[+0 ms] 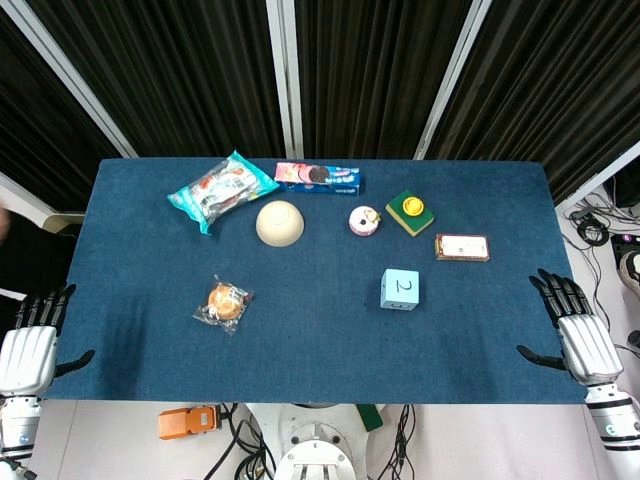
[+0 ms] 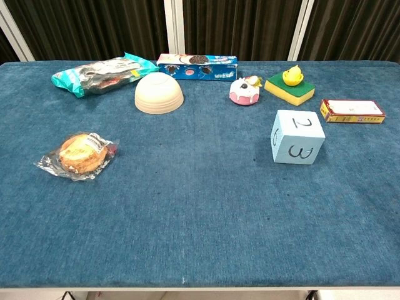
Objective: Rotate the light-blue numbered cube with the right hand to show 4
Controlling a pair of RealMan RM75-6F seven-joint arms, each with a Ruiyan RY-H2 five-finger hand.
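Observation:
The light-blue numbered cube (image 1: 400,289) (image 2: 297,137) sits right of the table's middle, its top face showing 2 and its near side face showing 3. My right hand (image 1: 575,330) hovers at the table's right front edge, fingers spread and holding nothing, well to the right of the cube. At the left front edge my left hand (image 1: 32,342) also hovers open and empty. Neither hand appears in the chest view.
Along the back lie a teal snack bag (image 1: 220,188), a blue cookie box (image 1: 317,178), an upturned cream bowl (image 1: 279,222), a pink donut toy (image 1: 364,221), a green-yellow sponge (image 1: 410,212) and a small red-white box (image 1: 462,247). A wrapped bun (image 1: 226,302) lies front left.

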